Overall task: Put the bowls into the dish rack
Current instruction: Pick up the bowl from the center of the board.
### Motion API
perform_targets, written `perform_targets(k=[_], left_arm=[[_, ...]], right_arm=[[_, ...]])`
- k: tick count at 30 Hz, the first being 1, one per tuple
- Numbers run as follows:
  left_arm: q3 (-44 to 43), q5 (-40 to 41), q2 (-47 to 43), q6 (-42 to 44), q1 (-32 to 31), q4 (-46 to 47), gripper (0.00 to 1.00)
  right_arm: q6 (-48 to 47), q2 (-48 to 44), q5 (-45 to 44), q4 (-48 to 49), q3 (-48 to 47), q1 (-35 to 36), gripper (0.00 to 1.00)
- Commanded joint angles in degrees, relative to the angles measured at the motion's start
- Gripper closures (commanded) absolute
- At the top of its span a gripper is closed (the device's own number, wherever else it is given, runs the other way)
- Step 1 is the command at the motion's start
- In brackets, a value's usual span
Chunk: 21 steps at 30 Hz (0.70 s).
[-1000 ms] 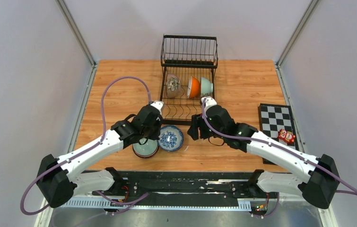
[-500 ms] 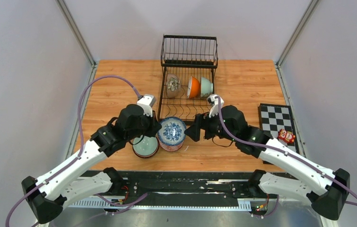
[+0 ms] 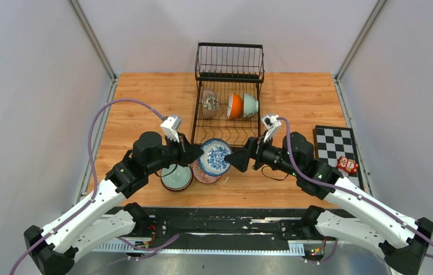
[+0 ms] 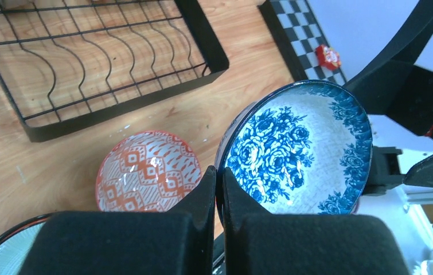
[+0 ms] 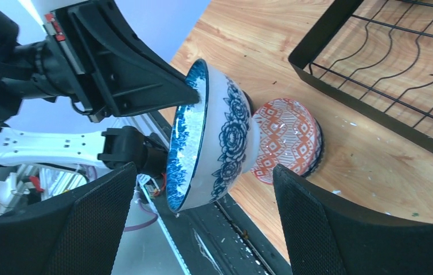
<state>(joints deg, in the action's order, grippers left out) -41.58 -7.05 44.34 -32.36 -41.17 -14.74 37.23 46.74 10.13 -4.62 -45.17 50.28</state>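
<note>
My left gripper (image 3: pixel 194 154) is shut on the rim of a blue-and-white bowl (image 3: pixel 215 156) and holds it raised and tilted on edge above the table. In the left wrist view (image 4: pixel 219 177) the jaws pinch that bowl's (image 4: pixel 300 149) rim. My right gripper (image 3: pixel 238 160) is open and faces the bowl. In the right wrist view (image 5: pixel 203 169) the bowl (image 5: pixel 219 137) sits between the spread fingers without clear contact. A white bowl with red pattern (image 4: pixel 145 172) and a celadon bowl (image 3: pixel 176 176) rest on the table. The black dish rack (image 3: pixel 228 134) holds an orange bowl (image 3: pixel 234 105), a pale green bowl (image 3: pixel 250 104) and a greyish bowl (image 3: pixel 209 103).
A black-and-white checkered board (image 3: pixel 335 150) with a small red object (image 3: pixel 348 165) lies at the right edge of the table. The rack's near slots (image 4: pixel 105 63) hold nothing. The table's front rail lies by the arm bases.
My left gripper has lifted the blue-and-white bowl off the red-patterned bowl and tipped it on edge. My right gripper has swung round to face it, jaws open.
</note>
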Motion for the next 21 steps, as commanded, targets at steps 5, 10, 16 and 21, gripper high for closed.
perform_targets(k=[5,10,16,21], left_arm=[[3.5,-6.8,-3.6,-6.8,2.9,14.4,1.0],[5.7,-8.9,-4.5,-9.8,4.2,19.9,1.0],[8.1,-10.0,-6.1,-12.4,5.0,25.4,1.0],[9.9,-10.4,-6.8,-14.3,5.3,29.5,1.0]], right_arm=[[6.0,-1.7,2.1,6.0,2.1,0.8,0.11],[8.3,-1.4,3.7,9.2,2.7,0.8,0.11],[10.5,-1.1,4.9,12.4,3.3,0.8,0.11],[12.2,-0.7,6.0,14.9,3.6,0.8,0.12]])
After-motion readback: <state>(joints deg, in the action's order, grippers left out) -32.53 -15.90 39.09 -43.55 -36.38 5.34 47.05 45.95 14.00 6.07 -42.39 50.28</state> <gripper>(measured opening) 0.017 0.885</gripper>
